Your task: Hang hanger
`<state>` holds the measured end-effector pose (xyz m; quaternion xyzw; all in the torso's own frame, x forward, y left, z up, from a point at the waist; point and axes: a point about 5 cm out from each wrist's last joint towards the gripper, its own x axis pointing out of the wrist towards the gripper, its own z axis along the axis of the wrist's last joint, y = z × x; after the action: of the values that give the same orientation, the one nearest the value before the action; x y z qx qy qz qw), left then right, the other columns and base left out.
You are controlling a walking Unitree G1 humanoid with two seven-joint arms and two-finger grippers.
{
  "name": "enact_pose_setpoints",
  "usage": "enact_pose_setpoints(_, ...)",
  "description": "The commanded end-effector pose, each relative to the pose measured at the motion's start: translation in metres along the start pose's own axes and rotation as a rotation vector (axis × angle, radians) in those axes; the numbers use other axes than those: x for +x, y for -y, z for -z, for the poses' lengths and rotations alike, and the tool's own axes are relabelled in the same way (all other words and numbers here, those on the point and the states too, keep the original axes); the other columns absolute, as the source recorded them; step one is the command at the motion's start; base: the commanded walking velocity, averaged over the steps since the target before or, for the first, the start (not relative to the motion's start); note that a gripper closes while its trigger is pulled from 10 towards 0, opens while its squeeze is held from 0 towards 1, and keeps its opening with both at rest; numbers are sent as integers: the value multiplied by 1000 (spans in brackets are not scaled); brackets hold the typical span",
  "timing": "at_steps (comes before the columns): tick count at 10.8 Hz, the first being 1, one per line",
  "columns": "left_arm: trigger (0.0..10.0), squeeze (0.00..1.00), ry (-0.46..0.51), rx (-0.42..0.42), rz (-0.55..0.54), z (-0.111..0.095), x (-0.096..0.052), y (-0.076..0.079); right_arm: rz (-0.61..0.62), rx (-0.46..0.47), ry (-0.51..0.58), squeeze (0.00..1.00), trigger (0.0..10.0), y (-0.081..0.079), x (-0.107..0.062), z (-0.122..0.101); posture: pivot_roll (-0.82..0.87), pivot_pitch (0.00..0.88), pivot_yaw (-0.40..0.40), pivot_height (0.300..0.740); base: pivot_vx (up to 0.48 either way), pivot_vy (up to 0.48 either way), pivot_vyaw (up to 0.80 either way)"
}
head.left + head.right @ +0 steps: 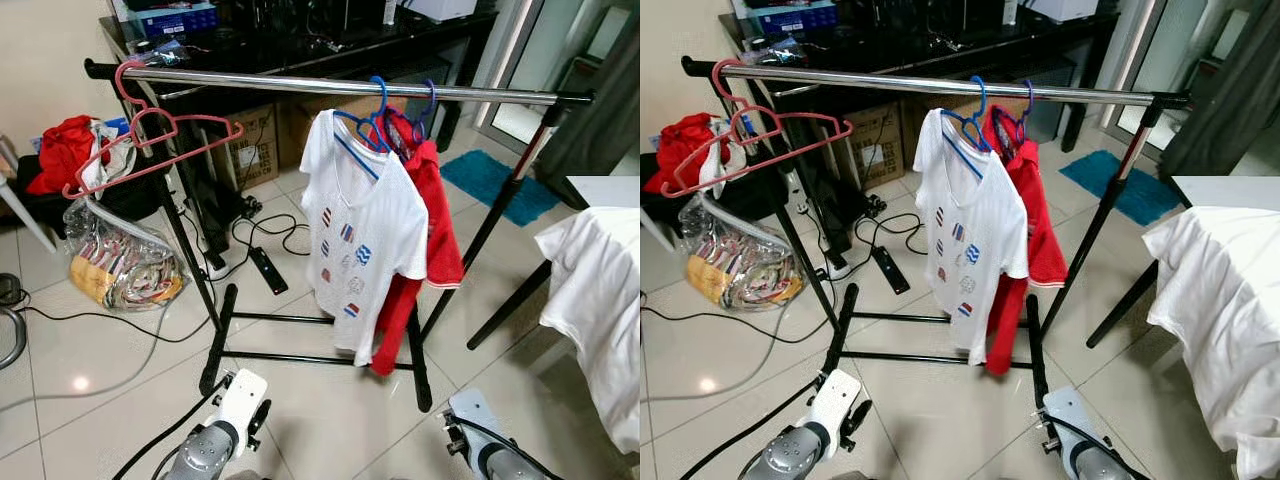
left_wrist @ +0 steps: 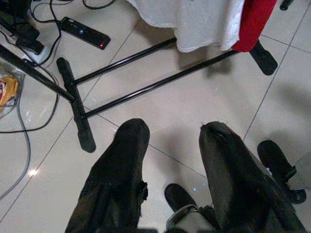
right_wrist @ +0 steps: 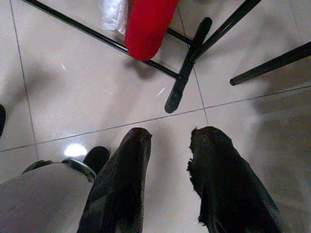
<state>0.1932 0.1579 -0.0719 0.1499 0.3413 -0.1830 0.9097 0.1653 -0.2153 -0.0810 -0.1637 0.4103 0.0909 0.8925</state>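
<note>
Rail (image 1: 340,88): polished chrome metal
Pink hanger (image 1: 150,145): smooth plastic
White shirt (image 1: 365,235): soft cloth
Floor (image 1: 300,400): glossy tile

The room is bright and evenly lit. A small round glare spot lies on the shiny floor tiles (image 1: 80,383), and another shows in the right wrist view. The chrome rail (image 1: 340,88) reflects light. Shadows under the rack are soft. The head views are sharp; the black fingers (image 2: 121,165) look slightly soft.

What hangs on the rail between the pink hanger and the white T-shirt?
Nothing: in the left eye view the rail is bare between the pink hanger and the white T-shirt.
</note>
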Motion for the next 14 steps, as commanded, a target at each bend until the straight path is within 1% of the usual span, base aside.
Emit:
enact_pose_setpoints(1, 10000, 0, -3, 8, -1, -2, 2, 1, -3, -12, -1, 0, 10000, 1, -2, 3, -73, 23, -10, 740, 0, 0, 0)
enact_pose_setpoints(3, 10000, 0, 20, 8, 0, -8, 4, 2, 7, 2, -50, 0, 10000, 4, -6, 16, -46, 13, -2, 740, 0, 0, 0)
enact_pose_setpoints(4, 10000, 0, 28, 14, 2, -10, 4, 1, 6, 20, -48, 0, 10000, 3, -6, 15, -41, 14, -7, 740, 0, 0, 0)
enact_pose_setpoints(5, 10000, 0, 18, 25, -10, -8, 3, -4, -25, 16, -31, 0, 10000, -3, -4, 10, -35, 10, -7, 740, 0, 0, 0)
enact_pose_setpoints(6, 10000, 0, 6, 12, -26, -4, 1, -7, -52, 28, -1, 0, 10000, -7, 0, 1, -39, 2, -2, 740, 0, 0, 0)
enact_pose_setpoints(7, 10000, 0, -1, 24, -13, -1, 0, -5, -68, 31, 20, 0, 10000, -8, 2, -5, -46, 0, 2, 740, 0, 0, 0)
enact_pose_setpoints(8, 10000, 0, -9, 41, 2, 1, 0, -1, -126, 35, 52, 0, 10000, -12, 4, -13, -49, 0, 4, 740, 0, 0, 0)
enact_pose_setpoints(9, 10000, 0, 1, 39, 3, -3, 2, 1, -161, 28, 66, 0, 10000, -15, 4, -16, -44, 0, -3, 740, 0, 0, 0)
enact_pose_setpoints(11, 10000, 0, 24, 31, -2, -11, 5, 1, -143, 37, 85, 0, 10000, -13, 5, -20, -31, 0, -11, 740, 0, 0, 0)
enact_pose_setpoints(12, 10000, 0, 29, 28, -4, -12, 5, 1, -94, 69, 124, 0, 10000, -5, 5, -25, -25, 0, -11, 740, 0, 0, 0)
enact_pose_setpoints(13, 10000, 0, 26, 29, -4, -9, 4, 1, -74, 201, 137, 0, 10000, 1, 7, -29, -24, 0, -10, 740, 0, 0, 0)
enact_pose_setpoints(14, 10000, 0, 20, 29, -6, -7, 3, 0, -61, 54, 49, 0, 10000, -1, 8, -24, -25, 0, -5, 740, 0, 0, 0)
